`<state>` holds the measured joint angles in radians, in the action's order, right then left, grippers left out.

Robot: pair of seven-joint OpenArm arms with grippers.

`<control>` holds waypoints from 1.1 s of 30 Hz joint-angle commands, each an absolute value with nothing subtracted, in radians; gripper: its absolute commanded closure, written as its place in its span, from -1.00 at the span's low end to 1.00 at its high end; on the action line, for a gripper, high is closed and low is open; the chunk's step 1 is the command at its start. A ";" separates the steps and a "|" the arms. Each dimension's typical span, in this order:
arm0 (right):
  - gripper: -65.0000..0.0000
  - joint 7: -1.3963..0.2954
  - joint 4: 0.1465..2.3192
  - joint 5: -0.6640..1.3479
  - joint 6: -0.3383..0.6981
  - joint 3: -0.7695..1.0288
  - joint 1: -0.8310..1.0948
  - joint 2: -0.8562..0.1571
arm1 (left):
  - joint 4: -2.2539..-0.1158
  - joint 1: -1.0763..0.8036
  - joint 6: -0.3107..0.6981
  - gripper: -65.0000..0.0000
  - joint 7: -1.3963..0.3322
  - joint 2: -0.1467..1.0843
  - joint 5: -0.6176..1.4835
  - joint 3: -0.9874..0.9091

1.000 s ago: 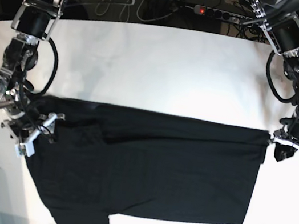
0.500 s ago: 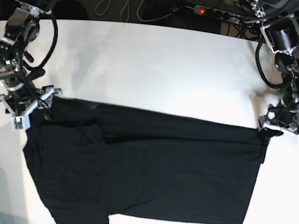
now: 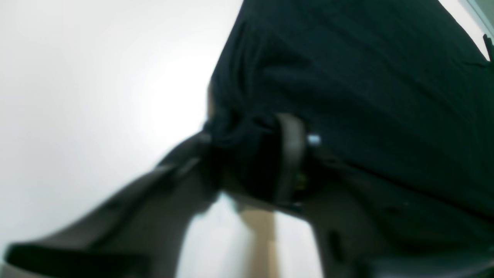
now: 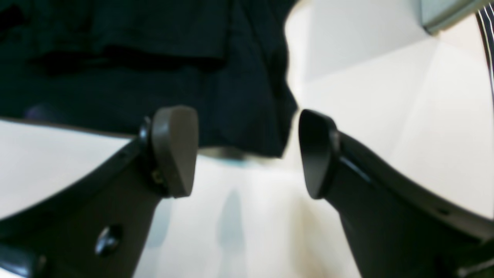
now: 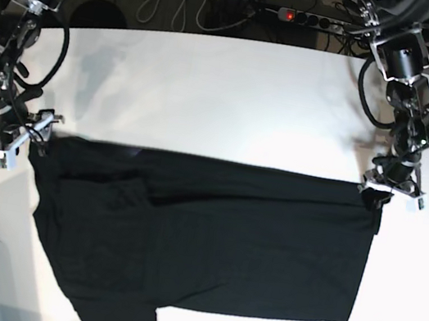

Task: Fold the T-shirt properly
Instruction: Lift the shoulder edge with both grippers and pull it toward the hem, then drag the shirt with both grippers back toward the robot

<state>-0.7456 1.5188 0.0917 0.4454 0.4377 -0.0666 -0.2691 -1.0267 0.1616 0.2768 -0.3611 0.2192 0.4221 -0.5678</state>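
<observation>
closing on the t-shirt [image 5: 210, 234] corner, left gripper [image 5: 390, 195] is still part open; right gripper [image 4: 247, 154] gapes, empty

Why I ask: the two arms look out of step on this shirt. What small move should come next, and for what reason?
Probably ease the right gripper slightly forward and close it on the large black cloth T-shirt. Its jaws stand open, with the shirt's corner lying just ahead of the gap, ungripped, while the left gripper appears still to be closing on bunched cloth at the other corner.
</observation>
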 commanded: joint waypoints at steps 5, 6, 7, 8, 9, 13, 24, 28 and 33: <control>-0.22 -0.725 1.380 0.105 0.470 0.443 -0.165 -0.300 | -1.000 0.173 0.274 1.00 -0.392 0.228 0.410 -0.567; -0.22 -0.713 1.340 0.105 0.470 0.443 -0.185 -0.300 | -0.998 0.173 0.274 1.00 -0.392 0.228 0.407 -0.567; -0.22 -0.693 1.303 0.105 0.470 0.443 -0.200 -0.302 | -0.998 0.173 0.274 1.00 -0.392 0.228 0.407 -0.565; -0.22 -0.665 1.264 0.105 0.470 0.441 -0.214 -0.303 | -0.998 0.173 0.274 1.00 -0.392 0.228 0.407 -0.565; -0.22 -0.641 1.228 0.105 0.470 0.440 -0.225 -0.311 | -0.998 0.173 0.274 1.00 -0.392 0.228 0.406 -0.565; -0.22 -0.579 1.092 0.105 0.470 0.438 -0.249 -0.329 | -0.998 0.163 0.274 1.00 -0.392 0.228 0.406 -0.572; 0.96 -0.552 1.059 0.105 0.506 0.437 -0.196 -0.351 | -1.101 0.114 0.272 1.00 -0.432 0.228 0.412 -0.573; 0.99 -0.625 1.182 0.105 0.510 0.438 -0.157 -0.377 | -1.216 0.107 0.272 1.00 -0.529 0.226 0.412 -0.611; 1.00 -0.731 1.446 0.105 0.510 0.441 -0.085 -0.397 | -1.354 0.101 0.272 1.00 -0.679 0.223 0.412 -0.707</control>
<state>-0.7502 1.4273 0.1120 0.5049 0.4301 -0.0673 -0.3664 -1.3342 0.0906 0.2752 -0.7082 0.1993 0.4095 -0.6991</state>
